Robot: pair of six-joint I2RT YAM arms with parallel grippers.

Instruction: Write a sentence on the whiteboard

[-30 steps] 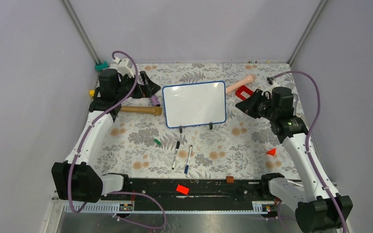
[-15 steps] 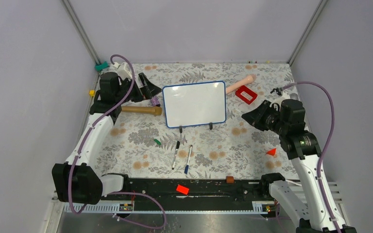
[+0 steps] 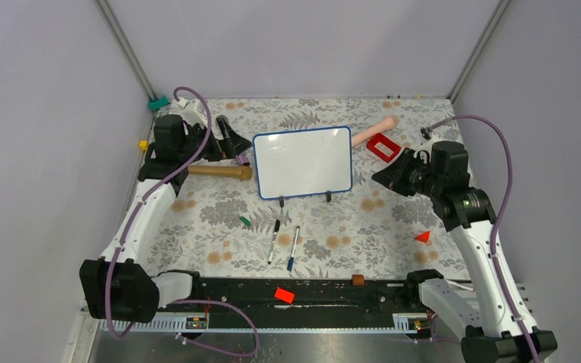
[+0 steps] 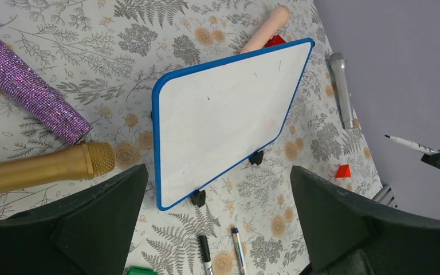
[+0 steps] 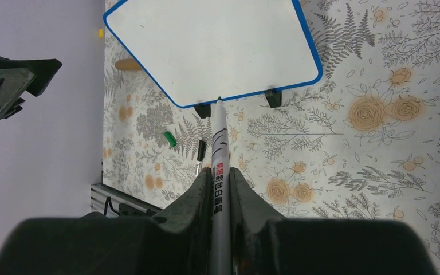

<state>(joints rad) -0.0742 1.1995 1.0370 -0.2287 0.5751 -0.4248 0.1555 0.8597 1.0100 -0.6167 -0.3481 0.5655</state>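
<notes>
A small whiteboard with a thin blue rim and rounded corners is seen standing at the middle of the flowered table, towards its far side. It is propped at a tilt on 2 short black feet. Its glossy face is shown plain white, with only a few faint specks picked up in the left wrist view.

The board is flanked by both arms. The left gripper is held wide open just beside the board's left edge, with nothing between its fingers. The right gripper is closed on a white marker and is kept apart from the board's right edge.

The grip on the marker is made plainest in the right wrist view, where red print on the barrel can be seen and the tip is pointed towards the board's lower rim. A silver microphone and a purple glitter rod are shown clearly only in the left wrist view. 2 pens lying in front of the board are seen best from above.
</notes>
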